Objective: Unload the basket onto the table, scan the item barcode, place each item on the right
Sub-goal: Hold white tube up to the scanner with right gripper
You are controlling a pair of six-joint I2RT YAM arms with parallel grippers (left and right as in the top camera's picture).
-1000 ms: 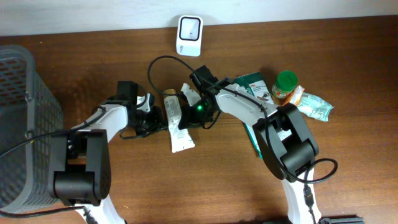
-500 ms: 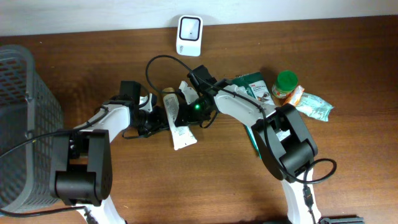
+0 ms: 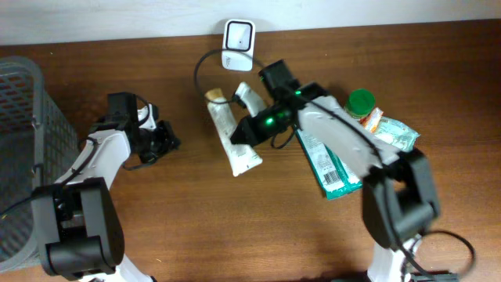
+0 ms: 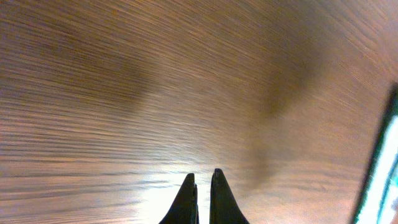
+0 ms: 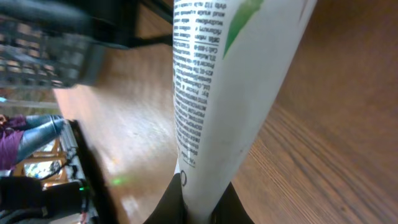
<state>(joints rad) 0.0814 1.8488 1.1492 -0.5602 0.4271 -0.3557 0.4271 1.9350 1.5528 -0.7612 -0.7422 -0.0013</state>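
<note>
Right claw (image 3: 244,133) pinches the long white squeeze tube (image 3: 221,119) from its side. The tube has black print and a green mark. It is over the brown wooden tabletop (image 3: 235,227), just below the small white scanner box (image 3: 238,39). Left claw (image 3: 164,141) is squeezed tight with nothing in it. It is well apart from the tube, nearer the grey wire basket (image 3: 23,117).
</note>
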